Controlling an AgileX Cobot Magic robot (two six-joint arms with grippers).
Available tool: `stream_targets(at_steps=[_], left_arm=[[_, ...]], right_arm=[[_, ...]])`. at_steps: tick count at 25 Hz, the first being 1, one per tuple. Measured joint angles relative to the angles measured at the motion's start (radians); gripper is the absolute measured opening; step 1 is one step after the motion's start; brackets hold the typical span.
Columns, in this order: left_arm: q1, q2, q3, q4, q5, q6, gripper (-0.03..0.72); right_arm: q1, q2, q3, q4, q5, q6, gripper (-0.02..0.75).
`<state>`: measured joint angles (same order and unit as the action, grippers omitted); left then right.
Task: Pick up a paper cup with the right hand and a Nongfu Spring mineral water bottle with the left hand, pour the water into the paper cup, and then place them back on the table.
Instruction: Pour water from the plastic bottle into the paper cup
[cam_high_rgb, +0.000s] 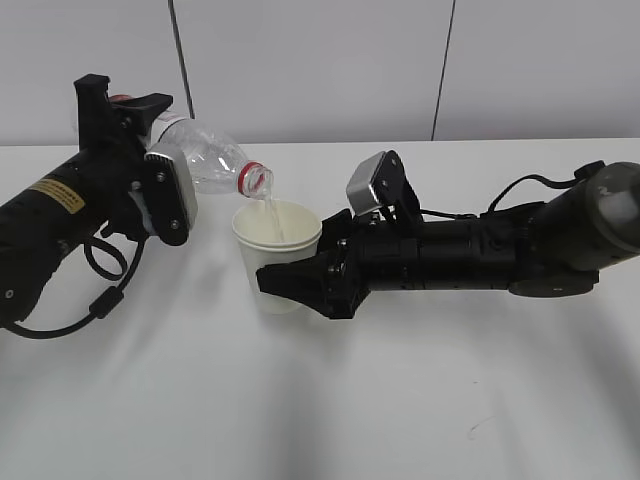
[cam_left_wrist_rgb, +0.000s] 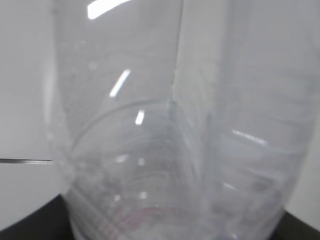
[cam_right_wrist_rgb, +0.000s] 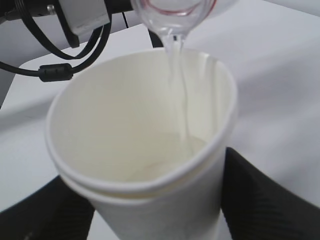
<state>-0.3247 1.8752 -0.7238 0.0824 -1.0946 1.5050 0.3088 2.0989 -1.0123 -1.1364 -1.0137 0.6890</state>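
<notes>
My left gripper (cam_high_rgb: 150, 150) is shut on the clear Nongfu Spring bottle (cam_high_rgb: 210, 160) and holds it tilted, its red-ringed mouth (cam_high_rgb: 256, 180) down over the paper cup (cam_high_rgb: 276, 250). A thin stream of water falls into the cup. In the left wrist view the clear bottle wall (cam_left_wrist_rgb: 170, 150) fills the frame. My right gripper (cam_high_rgb: 300, 285) is shut on the cream-white paper cup (cam_right_wrist_rgb: 145, 150), upright just above the white table (cam_high_rgb: 300, 400). The right wrist view shows its black fingers (cam_right_wrist_rgb: 260, 195) on both sides of the cup, the bottle mouth (cam_right_wrist_rgb: 175, 10) above it, and water pooling inside.
A black cable (cam_high_rgb: 100, 290) loops under the left arm above the table. A white wall with dark vertical seams (cam_high_rgb: 180, 60) stands behind the table's far edge.
</notes>
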Motion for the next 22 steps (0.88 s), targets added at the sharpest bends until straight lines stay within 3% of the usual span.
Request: stream_targets(at_steps=[22], left_arm=[[0.0,0.0,0.0,0.0,0.0,-0.073,0.418]], right_arm=[[0.0,0.0,0.0,0.046,0.0,-0.059,0.525]])
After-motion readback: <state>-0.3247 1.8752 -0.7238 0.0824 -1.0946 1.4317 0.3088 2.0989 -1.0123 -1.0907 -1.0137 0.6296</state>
